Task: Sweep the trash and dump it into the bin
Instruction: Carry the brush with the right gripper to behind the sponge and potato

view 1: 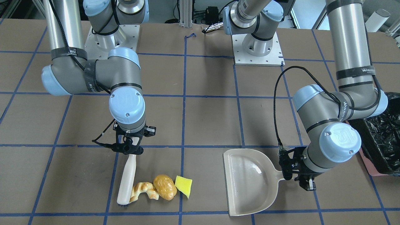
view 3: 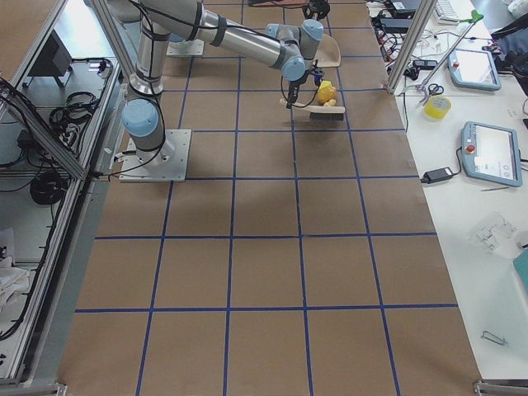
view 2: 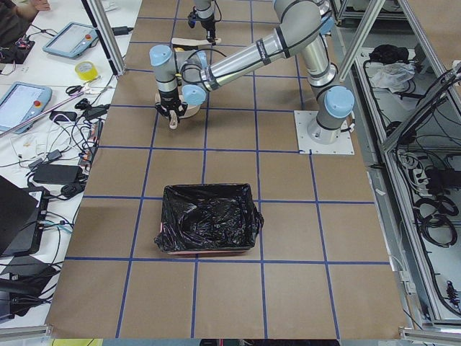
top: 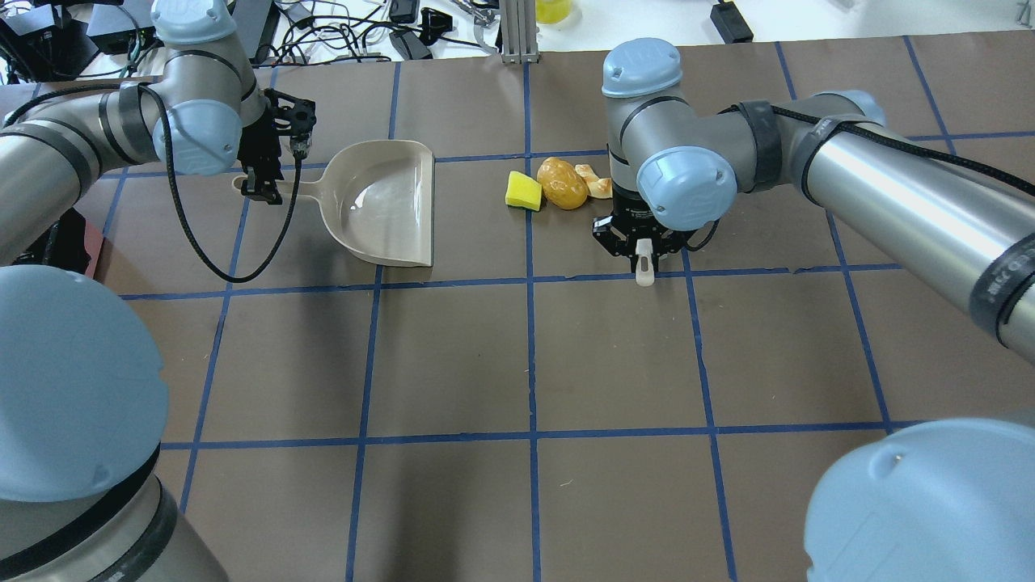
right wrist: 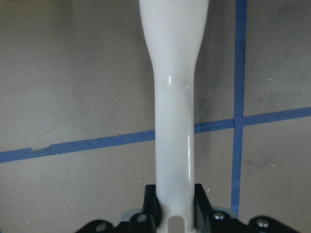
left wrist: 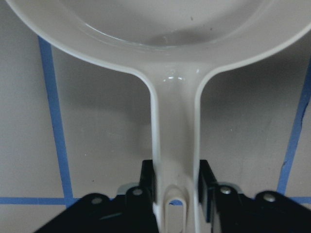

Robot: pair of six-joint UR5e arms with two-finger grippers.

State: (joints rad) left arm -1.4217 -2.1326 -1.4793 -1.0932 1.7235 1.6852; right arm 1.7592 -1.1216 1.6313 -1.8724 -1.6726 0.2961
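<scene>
The trash lies in a row on the table: a curved pastry piece (view 1: 143,190), a brown potato-like lump (view 1: 164,187) and a yellow-green wedge (view 1: 183,185). My right gripper (view 1: 130,152) is shut on the white brush handle (right wrist: 174,107). The brush (view 1: 127,179) lies right beside the pastry. My left gripper (view 1: 286,176) is shut on the handle (left wrist: 175,145) of the beige dustpan (view 1: 250,184), which rests flat and empty, its open mouth toward the trash, a gap away from the wedge. The pink bin (view 2: 207,220) with its black bag stands beyond the left arm.
The table is brown with a blue tape grid. The bin's edge (view 1: 382,140) shows behind my left elbow in the front-facing view. Both arm bases (view 1: 257,47) stand at the robot's side. Cables and devices (top: 348,36) lie past the far edge.
</scene>
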